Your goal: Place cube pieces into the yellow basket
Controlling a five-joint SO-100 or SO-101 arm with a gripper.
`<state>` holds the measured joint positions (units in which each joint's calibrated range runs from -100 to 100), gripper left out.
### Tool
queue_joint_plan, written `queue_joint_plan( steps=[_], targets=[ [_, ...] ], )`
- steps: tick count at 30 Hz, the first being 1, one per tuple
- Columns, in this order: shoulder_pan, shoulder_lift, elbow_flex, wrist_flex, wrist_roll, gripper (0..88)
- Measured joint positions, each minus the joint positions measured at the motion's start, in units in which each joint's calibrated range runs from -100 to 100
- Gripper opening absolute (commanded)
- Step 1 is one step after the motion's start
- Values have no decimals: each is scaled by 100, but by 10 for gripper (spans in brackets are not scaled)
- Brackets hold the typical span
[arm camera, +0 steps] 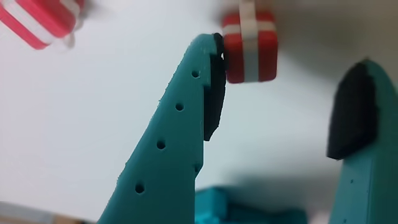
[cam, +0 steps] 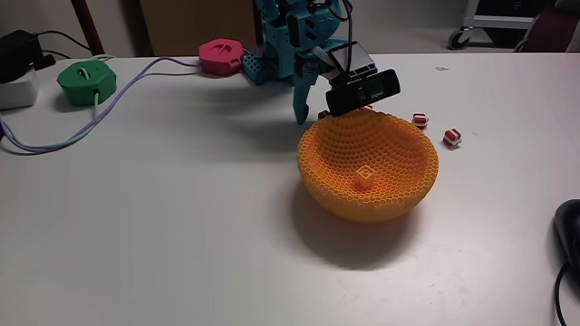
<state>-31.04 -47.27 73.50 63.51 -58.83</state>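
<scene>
Lining up on a red-and-white cube [arm camera: 250, 46]: hand [arm camera: 283, 90] is spread, nothing pinched, left pad [arm camera: 213, 93] already touching the cube's side, right pad [arm camera: 351, 112] well apart. Cube sits on the surface [cam: 181, 226] just behind the yellow basket [cam: 370, 167]. Suggest shifting so the cube is centred between the pads, dropping lower, then closing. One orange cube [cam: 364, 175] already in the basket; two red-and-white ones [cam: 421, 119] [cam: 453, 138] beside it.

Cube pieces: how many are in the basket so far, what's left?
Done: one yellow-orange cube sits inside the yellow basket. In hand: nothing gripped yet; in the wrist view the gripper is open, with a red-and-white cube on the table at one fingertip. Left: that cube, another just behind the basket and two red-and-white cubes right of the basket.
</scene>
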Motion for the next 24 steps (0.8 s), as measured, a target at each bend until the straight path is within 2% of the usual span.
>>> queue_joint_plan(
  steps=[2,6,7,12,20,22,24],
  targets=[
    [-10,0,79,-78,10,183],
    [-10,0,167,-155,10,11],
    [0,0,187,-189,24,0],
    [261,0,-49,78,269,0],
    [1093,207,-3616,3117,640,0],
    [1277,354,-4374,3128,679,0],
    [1383,512,-4601,2585,752,0]
  ],
)
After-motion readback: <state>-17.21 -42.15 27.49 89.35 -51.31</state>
